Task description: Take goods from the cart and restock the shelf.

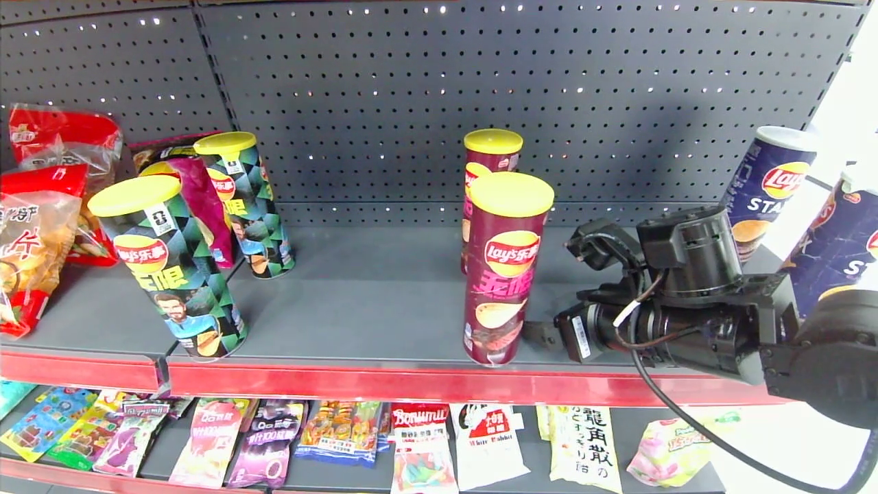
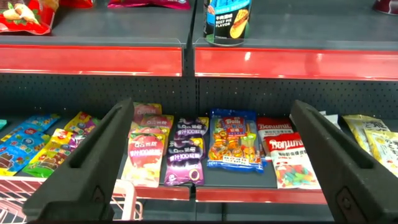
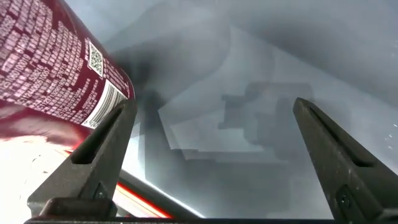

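A maroon chip can (image 1: pixel 506 269) with a yellow lid stands upright near the front edge of the grey shelf (image 1: pixel 384 295). A second maroon can (image 1: pixel 488 161) stands right behind it. My right gripper (image 1: pixel 542 335) is low on the shelf just right of the front can. In the right wrist view the right gripper (image 3: pixel 214 106) is open, and the can (image 3: pixel 50 62) lies just outside one finger, not between them. My left gripper (image 2: pixel 212 106) is open and holds nothing, facing the lower shelf of snack packets (image 2: pixel 233 140).
Two teal-and-black cans (image 1: pixel 168 267) (image 1: pixel 247 202) and a magenta snack bag stand at the shelf's left, beside red snack bags (image 1: pixel 41 226). Blue cans (image 1: pixel 772 185) stand at the far right. Bare shelf lies between the can groups. Packets (image 1: pixel 343 432) line the shelf below.
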### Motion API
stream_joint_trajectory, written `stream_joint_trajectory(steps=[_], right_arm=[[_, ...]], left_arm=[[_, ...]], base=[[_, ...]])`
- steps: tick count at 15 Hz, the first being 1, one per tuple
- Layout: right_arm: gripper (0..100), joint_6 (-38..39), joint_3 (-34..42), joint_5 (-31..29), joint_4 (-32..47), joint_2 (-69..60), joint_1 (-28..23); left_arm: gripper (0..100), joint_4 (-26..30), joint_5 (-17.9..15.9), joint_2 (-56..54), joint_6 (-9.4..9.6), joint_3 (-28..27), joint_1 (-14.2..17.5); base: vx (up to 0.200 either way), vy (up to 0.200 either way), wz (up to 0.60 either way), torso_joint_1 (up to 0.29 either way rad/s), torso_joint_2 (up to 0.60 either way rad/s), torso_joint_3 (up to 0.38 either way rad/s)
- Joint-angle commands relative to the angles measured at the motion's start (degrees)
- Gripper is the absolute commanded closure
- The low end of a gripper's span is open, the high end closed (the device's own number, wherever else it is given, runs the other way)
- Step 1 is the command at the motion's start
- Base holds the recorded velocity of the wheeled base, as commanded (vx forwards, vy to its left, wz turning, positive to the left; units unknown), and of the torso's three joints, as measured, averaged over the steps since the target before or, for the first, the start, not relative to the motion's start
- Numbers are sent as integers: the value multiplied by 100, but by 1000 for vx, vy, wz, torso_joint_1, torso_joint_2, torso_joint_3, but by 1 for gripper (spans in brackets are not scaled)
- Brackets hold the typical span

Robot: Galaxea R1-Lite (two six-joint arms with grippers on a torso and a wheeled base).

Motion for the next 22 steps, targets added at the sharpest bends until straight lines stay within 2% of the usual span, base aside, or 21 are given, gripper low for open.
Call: stream_joint_trajectory(steps=[1,15,19,22], right_arm=[[0,-1,-10,-4,-6,7,31],[0,-1,-63,-4,-261,165,278],[0,7,7,-4,-261,60,198],[0,16,403,-47,-261,-723,-74]], left_arm=[[0,2,1,-3,-6,0,0],[0,2,1,-3,3,0,0],[0,2,1,-3,3,0,0],[0,2,1,-3,3,0,0]], base=[[0,0,0,0,0,0],[0,0,0,0,0,0],[0,0,0,0,0,0],[0,0,0,0,0,0]])
